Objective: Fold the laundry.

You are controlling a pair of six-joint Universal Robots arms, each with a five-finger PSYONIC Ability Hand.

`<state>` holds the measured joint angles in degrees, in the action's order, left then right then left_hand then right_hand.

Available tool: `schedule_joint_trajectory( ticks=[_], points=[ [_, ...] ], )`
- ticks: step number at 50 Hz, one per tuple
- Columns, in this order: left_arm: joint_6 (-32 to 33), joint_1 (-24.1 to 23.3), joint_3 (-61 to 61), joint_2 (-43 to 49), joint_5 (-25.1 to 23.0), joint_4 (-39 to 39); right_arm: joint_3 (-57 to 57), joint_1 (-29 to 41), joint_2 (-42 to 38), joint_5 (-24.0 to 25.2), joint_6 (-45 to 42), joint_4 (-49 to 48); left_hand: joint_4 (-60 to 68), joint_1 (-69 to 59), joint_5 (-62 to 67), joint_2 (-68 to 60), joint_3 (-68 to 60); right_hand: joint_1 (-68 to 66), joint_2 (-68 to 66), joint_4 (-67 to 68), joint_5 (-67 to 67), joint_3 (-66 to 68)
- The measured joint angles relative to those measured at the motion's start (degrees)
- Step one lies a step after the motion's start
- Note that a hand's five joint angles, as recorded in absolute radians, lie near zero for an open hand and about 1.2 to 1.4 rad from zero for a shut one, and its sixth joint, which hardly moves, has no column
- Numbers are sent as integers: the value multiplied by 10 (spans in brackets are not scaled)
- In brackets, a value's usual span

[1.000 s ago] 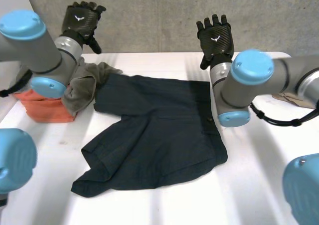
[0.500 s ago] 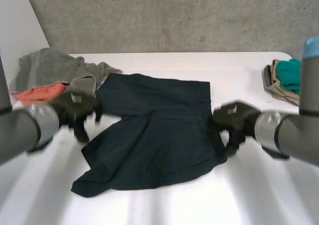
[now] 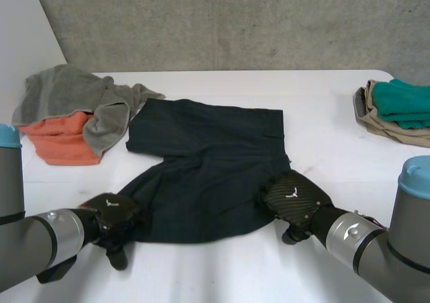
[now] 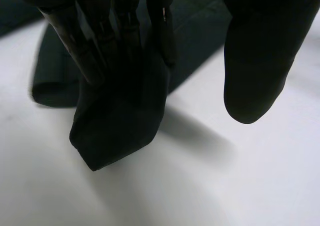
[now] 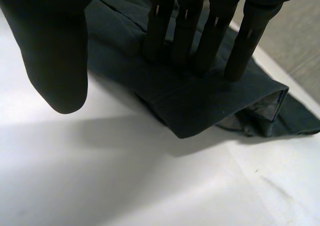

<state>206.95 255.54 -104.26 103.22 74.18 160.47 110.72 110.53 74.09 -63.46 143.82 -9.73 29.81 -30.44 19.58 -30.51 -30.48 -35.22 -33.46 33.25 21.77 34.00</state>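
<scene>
Dark navy shorts point(image 3: 208, 162) lie spread on the white table point(image 3: 322, 115), waistband to the right. My left hand point(image 3: 111, 212) rests on the near left leg corner. In its wrist view the straight fingers point(image 4: 95, 45) press down on that bunched corner point(image 4: 115, 136), and the thumb point(image 4: 255, 60) hangs apart over bare table. My right hand point(image 3: 292, 195) lies on the near right corner. There the straight fingers point(image 5: 215, 35) sit on the waistband end and the thumb point(image 5: 55, 50) stays clear of the cloth. Neither hand pinches the fabric.
A grey towel point(image 3: 74, 91) drapes over an orange cloth point(image 3: 60, 142) at the far left. A tan and teal folded stack point(image 3: 396, 108) sits at the far right edge. A concrete wall stands behind the table.
Both hands came down from raised at the back of the table to the shorts' near edge. The near left corner now lies a little further in.
</scene>
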Motion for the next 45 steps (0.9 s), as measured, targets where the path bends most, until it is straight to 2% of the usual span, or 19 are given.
schedule_joint_trajectory(
  ticks=[6,12,19,26,32,38,45],
  points=[
    [-8,-3,2,-2,27,31,19,15,4,-14,30,-70,1,0,2,0,0,-49,-62,68,85,61],
    [-13,-6,-2,-21,33,23,25,28,28,-46,46,-85,1,0,2,0,0,-59,-66,77,94,71],
    [-15,11,-10,-50,31,14,18,36,72,-92,56,-41,12,-11,18,-6,-4,-52,-62,69,80,61],
    [-12,24,-16,-61,24,16,20,43,95,-115,71,11,23,-20,26,-11,-9,40,27,-22,-21,-31],
    [-10,21,-20,-58,25,26,29,49,78,-118,80,-11,23,-20,26,-11,-9,46,35,-31,-33,-39],
    [-9,18,-21,-52,27,32,43,64,37,-126,87,-83,69,-68,72,-60,-60,46,35,-31,-36,-39],
    [-14,18,-22,-68,28,32,42,88,-18,-164,112,-151,76,-67,78,-69,-70,21,8,-7,14,-13]
  ],
)
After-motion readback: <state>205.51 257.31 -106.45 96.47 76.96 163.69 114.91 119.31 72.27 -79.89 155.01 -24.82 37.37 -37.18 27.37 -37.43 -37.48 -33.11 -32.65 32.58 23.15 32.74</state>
